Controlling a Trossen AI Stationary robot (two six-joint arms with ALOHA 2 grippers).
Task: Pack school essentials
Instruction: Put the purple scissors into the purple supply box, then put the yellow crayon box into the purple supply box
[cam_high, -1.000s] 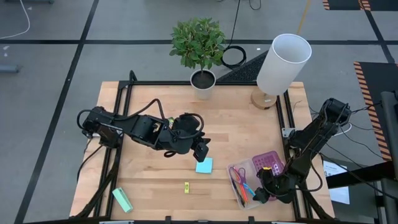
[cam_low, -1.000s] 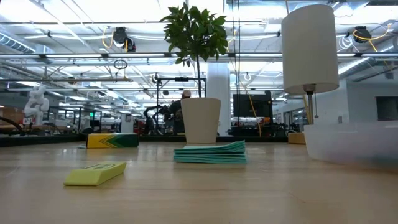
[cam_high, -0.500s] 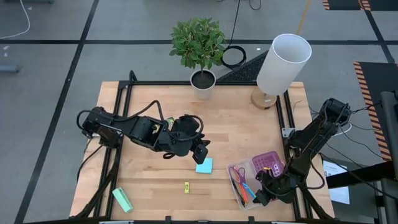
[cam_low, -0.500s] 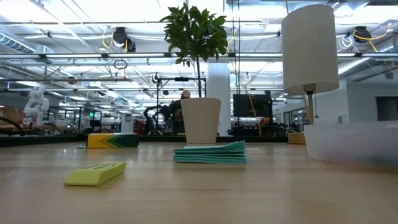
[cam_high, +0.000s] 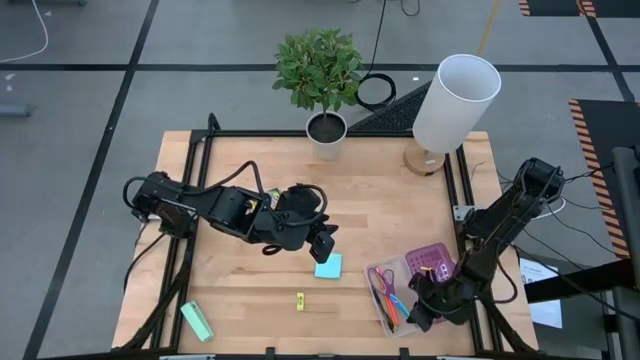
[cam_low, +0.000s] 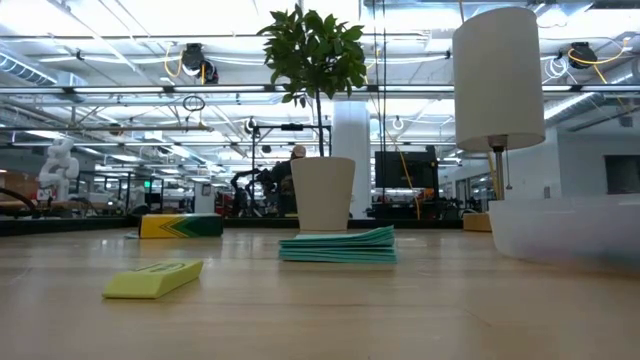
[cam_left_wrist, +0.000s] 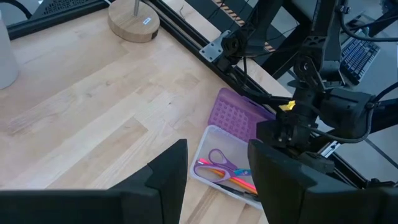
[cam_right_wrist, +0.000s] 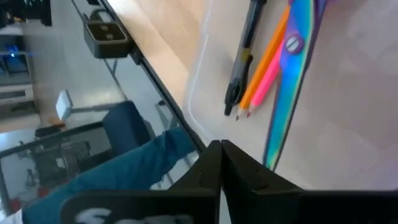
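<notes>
wooden table (cam_high: 390, 215) mid-frame: spread left gripper (cam_high: 322, 243) above light, floppy sticky pad (cam_high: 328, 266); pinch its edges; right gripper (cam_high: 415, 313) pressed together.

One dark robot arm is working over one clear plastic tray (cam_high: 383, 318). Sitting inside are one black pen (cam_right_wrist: 244, 50), two pencils and one pair of purple-handled scissors (cam_left_wrist: 217, 159).

Open worktop (cam_high: 390, 215) is left mid-table. The far edge is blocked by the potted plant (cam_high: 320, 75) and lamp (cam_high: 450, 100); the clear tray (cam_high: 395, 295) is crowded by the right gripper (cam_high: 418, 315).
</notes>
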